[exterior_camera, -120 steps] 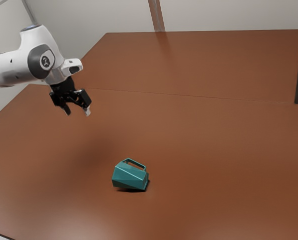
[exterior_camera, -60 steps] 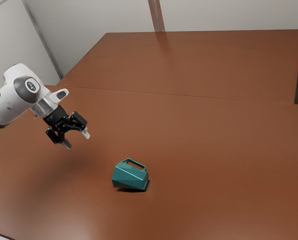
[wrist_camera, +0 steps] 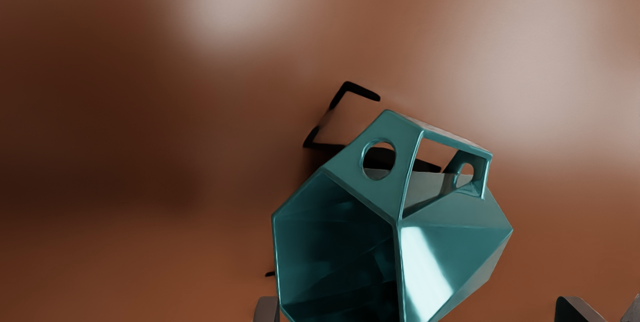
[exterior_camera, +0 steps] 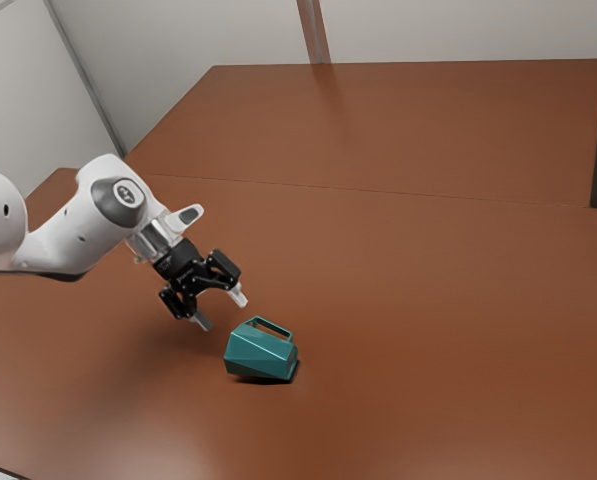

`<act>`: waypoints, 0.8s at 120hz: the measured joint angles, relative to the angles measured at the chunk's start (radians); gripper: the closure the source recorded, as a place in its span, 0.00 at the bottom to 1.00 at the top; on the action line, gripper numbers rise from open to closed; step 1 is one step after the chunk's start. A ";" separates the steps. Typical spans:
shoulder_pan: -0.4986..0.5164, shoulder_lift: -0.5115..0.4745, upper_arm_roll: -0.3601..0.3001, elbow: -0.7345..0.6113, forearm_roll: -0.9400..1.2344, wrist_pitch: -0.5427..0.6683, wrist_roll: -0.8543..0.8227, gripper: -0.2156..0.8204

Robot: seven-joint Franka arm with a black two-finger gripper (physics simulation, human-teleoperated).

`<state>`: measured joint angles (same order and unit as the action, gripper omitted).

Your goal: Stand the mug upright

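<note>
1 teal, faceted mug with a glossy surface (exterior_camera: 260,354) lies on its side on the reddish-brown, smooth table (exterior_camera: 438,290), just below the centre of the exterior view and somewhat toward that view's left. Its angular, open-framed handle (wrist_camera: 400,177) points upward. In the wrist view the dark, hollow mouth (wrist_camera: 335,257) of the mug is turned toward the camera, and 2 round holes pass through the handle, 1 at either end of its larger opening. A thin black shadow (wrist_camera: 362,92) falls on the table beside the handle.

The white, grey-banded arm (exterior_camera: 88,228) comes in from the exterior view's left edge and slopes down toward the middle. At its end the black 2-finger gripper (exterior_camera: 221,310) is above the table, near the mug and toward the upper left of it in the exterior view. Its 2 fingers stand wide apart with nothing clamped between them. In the wrist view, 1 fingertip (wrist_camera: 265,311) is right by the rim of the mouth; whether they touch, I cannot tell. The other fingertip is clearly apart from the mug.
</note>
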<state>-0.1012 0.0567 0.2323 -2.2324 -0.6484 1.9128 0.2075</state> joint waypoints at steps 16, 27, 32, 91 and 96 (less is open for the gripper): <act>0.034 0.017 -0.001 -0.019 -0.067 0.007 0.017 0.21; 0.032 0.026 -0.001 -0.038 -0.120 0.016 0.034 0.21; 0.025 0.027 -0.001 -0.047 -0.139 0.021 0.042 0.21; -0.034 0.033 -0.001 -0.064 -0.249 0.060 0.114 0.21; -0.043 0.036 -0.001 -0.064 -0.252 0.064 0.117 0.23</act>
<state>-0.1442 0.0923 0.2316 -2.2967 -0.9007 1.9766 0.3243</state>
